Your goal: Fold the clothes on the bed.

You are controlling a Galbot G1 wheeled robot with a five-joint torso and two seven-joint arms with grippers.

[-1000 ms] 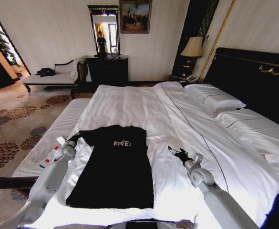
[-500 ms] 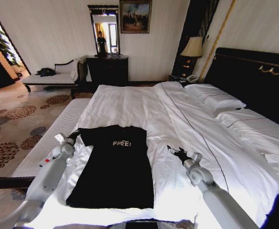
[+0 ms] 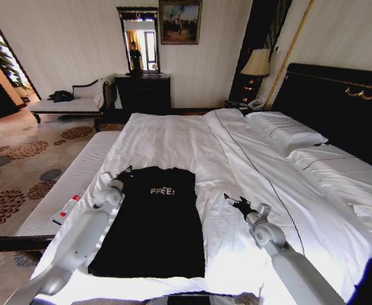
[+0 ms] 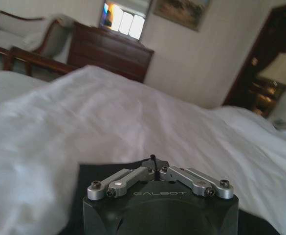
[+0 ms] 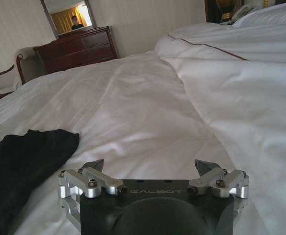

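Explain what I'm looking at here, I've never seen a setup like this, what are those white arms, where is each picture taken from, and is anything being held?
This is a wheeled robot with two arms, standing at a large bed with white sheets. The wide picture comes from a camera on its head, looking down over the bed. The other two come from cameras on each wrist, so the metal fingers at their lower edge are that arm's own.

A black T-shirt with white "FREE" lettering lies flat on the bed. The left gripper sits at the shirt's left shoulder, its fingers pinched together over the black fabric in the left wrist view; whether they grip cloth is unclear. The right gripper hovers over bare sheet beside the shirt, fingers spread, holding nothing.
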